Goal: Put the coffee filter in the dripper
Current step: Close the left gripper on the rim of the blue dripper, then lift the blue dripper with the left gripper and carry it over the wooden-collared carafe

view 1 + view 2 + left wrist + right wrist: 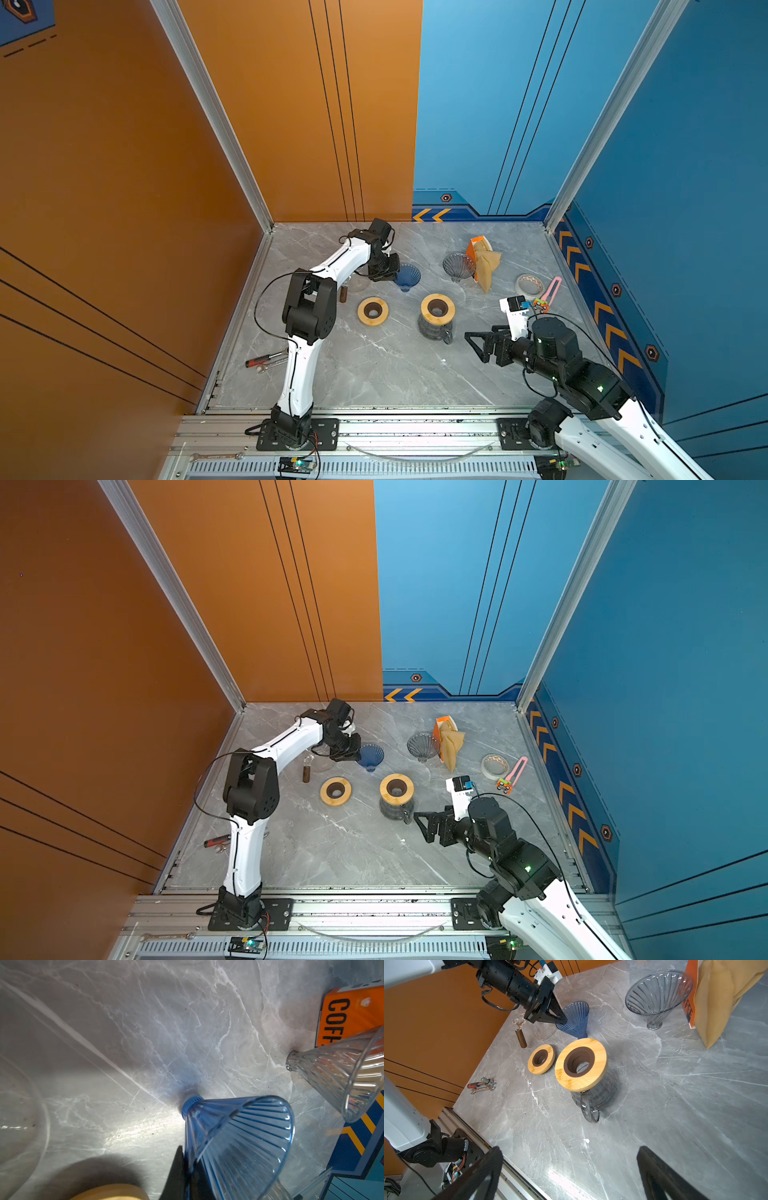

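Observation:
A blue ribbed dripper (pixel 407 277) (pixel 370 756) stands on the marble table at the back left. My left gripper (pixel 390 270) (pixel 188 1167) is shut on the blue dripper (pixel 239 1136), its rim wall pinched between the two black fingers. In the right wrist view the left gripper (pixel 562 1020) meets the blue dripper (pixel 574 1018) at the rim. A grey dripper (pixel 458 266) (pixel 658 995) stands further right. Tan coffee filters (pixel 486 264) (pixel 720 1001) lean out of an orange box (pixel 471 247) beside it. My right gripper (pixel 473 345) (pixel 570 1150) hangs open and holds nothing.
A glass carafe with a wooden ring (pixel 436 320) stands mid-table, with a loose wooden ring (pixel 372 310) to its left. A tape roll (pixel 529 286) and a pink tool (pixel 550 293) lie at the right. A screwdriver (pixel 266 359) lies by the left edge.

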`<state>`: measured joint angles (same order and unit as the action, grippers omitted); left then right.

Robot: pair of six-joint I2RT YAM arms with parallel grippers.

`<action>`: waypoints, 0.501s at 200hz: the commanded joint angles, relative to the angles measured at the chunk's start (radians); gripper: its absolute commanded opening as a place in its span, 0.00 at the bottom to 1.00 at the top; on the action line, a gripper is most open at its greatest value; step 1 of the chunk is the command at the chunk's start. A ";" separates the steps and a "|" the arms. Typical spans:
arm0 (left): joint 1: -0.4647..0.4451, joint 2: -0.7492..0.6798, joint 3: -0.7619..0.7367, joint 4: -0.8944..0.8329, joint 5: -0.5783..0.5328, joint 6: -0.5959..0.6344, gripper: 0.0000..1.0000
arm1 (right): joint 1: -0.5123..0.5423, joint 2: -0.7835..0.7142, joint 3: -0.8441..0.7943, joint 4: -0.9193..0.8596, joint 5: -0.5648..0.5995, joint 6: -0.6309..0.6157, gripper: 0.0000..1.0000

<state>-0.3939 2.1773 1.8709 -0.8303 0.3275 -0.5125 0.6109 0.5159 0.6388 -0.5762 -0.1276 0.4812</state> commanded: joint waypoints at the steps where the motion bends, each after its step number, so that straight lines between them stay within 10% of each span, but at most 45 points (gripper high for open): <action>1: -0.009 -0.108 -0.006 -0.066 0.041 0.047 0.06 | 0.006 -0.016 -0.017 -0.018 0.057 0.023 0.99; 100: -0.096 -0.318 -0.007 -0.216 0.108 0.102 0.06 | 0.006 -0.080 -0.014 -0.053 0.003 0.023 1.00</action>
<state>-0.4500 1.8839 1.8526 -0.9623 0.3885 -0.4480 0.6109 0.4622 0.6262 -0.5961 -0.1047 0.4961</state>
